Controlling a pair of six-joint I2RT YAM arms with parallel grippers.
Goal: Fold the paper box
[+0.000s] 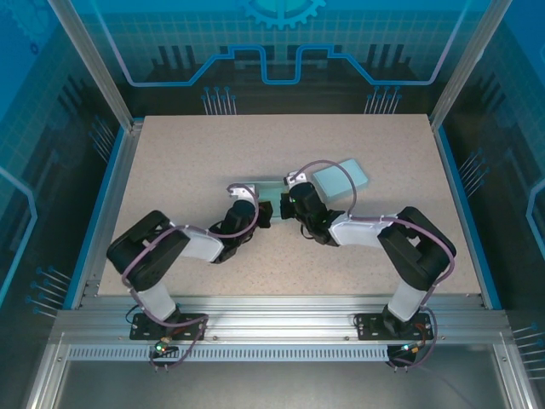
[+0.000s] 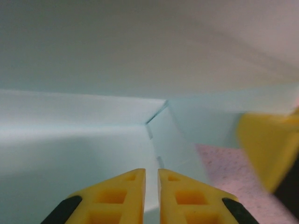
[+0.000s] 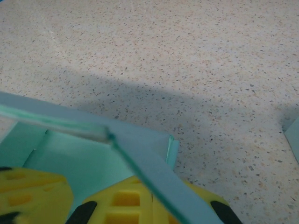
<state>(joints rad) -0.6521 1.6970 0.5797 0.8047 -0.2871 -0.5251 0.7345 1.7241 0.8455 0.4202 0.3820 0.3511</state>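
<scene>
From above, you have both hands meeting mid-counter (image 1: 170, 170) on the pale green paper box (image 1: 266, 192), left hand (image 1: 264, 213) and right hand (image 1: 288, 206) close together at its near side, while a second flat pale piece (image 1: 345, 177) lies beyond the right hand. Your left wrist view shows the left hand (image 2: 151, 193) inside the box (image 2: 93, 140), its fingers a narrow slit apart with nothing visibly between them, walls partly raised ahead. Your right wrist view shows the right hand (image 3: 152, 205) closed on a box wall (image 3: 140, 163); I judge the fold half done, corners unlocked.

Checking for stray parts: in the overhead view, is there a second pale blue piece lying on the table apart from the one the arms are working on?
Yes, a pale blue piece lies flat on the table behind the right arm.
</scene>
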